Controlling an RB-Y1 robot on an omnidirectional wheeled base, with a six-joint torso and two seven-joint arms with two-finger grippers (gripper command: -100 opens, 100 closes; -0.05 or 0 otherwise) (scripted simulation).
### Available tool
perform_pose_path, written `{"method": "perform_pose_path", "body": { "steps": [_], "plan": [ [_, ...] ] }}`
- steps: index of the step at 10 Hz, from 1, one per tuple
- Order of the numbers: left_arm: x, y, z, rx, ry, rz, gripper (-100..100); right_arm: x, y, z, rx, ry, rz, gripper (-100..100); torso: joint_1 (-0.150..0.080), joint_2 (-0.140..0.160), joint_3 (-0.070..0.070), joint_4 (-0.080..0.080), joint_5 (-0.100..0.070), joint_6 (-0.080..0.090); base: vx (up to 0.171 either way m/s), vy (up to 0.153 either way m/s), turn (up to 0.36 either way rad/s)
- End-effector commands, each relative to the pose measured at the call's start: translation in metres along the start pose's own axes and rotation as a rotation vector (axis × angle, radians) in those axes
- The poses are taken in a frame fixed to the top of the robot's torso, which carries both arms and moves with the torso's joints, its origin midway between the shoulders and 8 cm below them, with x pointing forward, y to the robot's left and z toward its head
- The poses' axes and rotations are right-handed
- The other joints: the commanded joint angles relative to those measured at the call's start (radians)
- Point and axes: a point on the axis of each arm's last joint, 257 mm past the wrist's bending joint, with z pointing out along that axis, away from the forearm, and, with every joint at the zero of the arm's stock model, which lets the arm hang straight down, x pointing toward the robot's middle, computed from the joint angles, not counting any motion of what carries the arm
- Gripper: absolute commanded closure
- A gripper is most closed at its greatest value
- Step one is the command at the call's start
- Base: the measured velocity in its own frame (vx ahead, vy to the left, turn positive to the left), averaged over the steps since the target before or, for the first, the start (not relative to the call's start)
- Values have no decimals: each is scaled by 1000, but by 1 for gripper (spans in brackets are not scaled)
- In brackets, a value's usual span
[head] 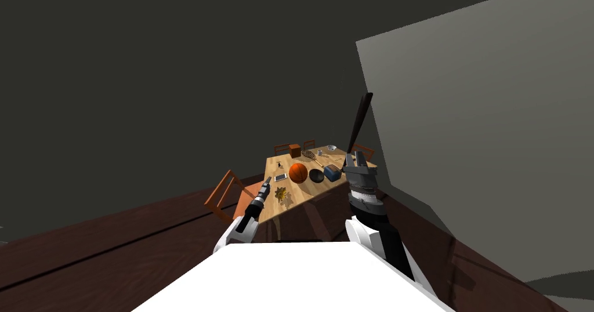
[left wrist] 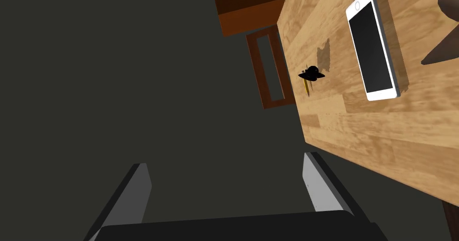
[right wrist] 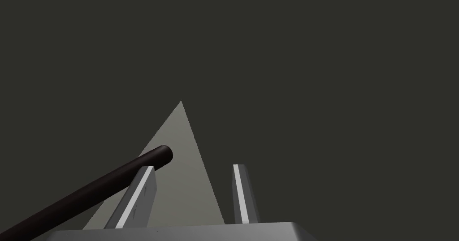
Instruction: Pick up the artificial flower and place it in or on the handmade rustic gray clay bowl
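Yellowish flower cluster [head: 282, 195] lay on the wooden table [head: 304, 193] by its near edge, apart from the dark bowl [head: 316, 176]. Bowl sat between an orange ball [head: 298, 173] and a blue-grey box [head: 332, 172]. Left gripper [left wrist: 224, 160] hung off the table's edge near the flower, fingers open, nothing between them. White phone [left wrist: 374, 45] lay flat on the table beyond. Right gripper [right wrist: 195, 165] was raised by the table's right side, fingers apart and empty, with a dark rod [right wrist: 89, 191] crossing one fingertip.
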Motion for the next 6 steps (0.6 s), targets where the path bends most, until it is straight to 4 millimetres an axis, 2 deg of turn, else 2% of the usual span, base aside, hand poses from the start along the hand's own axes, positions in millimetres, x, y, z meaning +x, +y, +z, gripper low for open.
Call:
{"method": "perform_pose_path", "body": {
  "steps": [1,2,5,6],
  "plan": [
    [8,13,6,-31,17,0,-100,0,0,0,0,0,0,0,0,0,0,0,0,0,-23,53,-28],
    [14,25,12,-59,32,1,-100,0,0,0,0,0,0,0,1,0,0,0,0,0,-36,82,-54],
    [20,44,16,-104,46,2,-100,0,0,0,0,0,0,0,1,1,1,0,0,0,-26,52,-27],
    [27,48,24,-117,62,4,-100,0,0,0,0,0,0,0,0,1,0,0,0,0,-27,60,-34]
  ]
}}
